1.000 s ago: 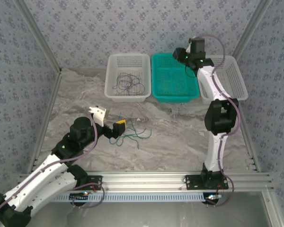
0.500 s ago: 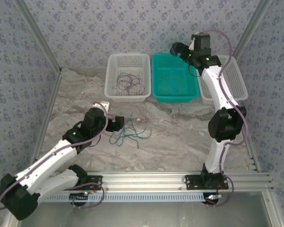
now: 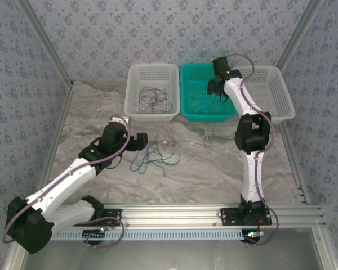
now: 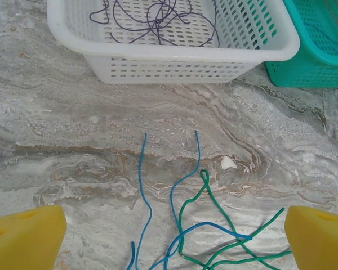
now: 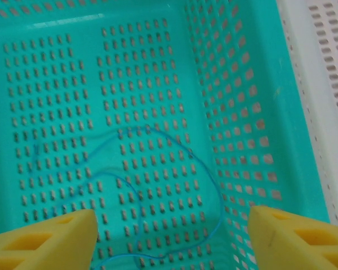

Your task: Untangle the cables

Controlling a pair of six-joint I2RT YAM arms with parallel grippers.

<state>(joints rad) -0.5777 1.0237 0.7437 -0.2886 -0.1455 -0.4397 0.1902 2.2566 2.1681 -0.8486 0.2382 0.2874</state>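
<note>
A blue cable (image 4: 142, 185) and a green cable (image 4: 228, 216) lie crossed over each other on the marble tabletop (image 3: 155, 157). My left gripper (image 4: 172, 239) hovers well above their near side, open, with nothing between its yellow fingers (image 4: 25, 236); from above it (image 3: 145, 140) sits at the left of the tangle. A dark cable (image 4: 158, 17) lies coiled in the left white basket (image 3: 152, 112). My right gripper (image 5: 172, 239) hangs open inside the teal basket (image 3: 186, 112), above a thin blue cable (image 5: 147, 129) that rests loose on its floor.
Three baskets stand in a row at the back: white, teal, and another white one (image 3: 281, 109) on the right. The right arm's elbow (image 3: 250, 132) stands in front of the teal and right baskets. Patterned walls close in the table's sides.
The right arm came down into the teal basket, where a blue cable now lies. The left arm lowered its gripper beside the tangle.
</note>
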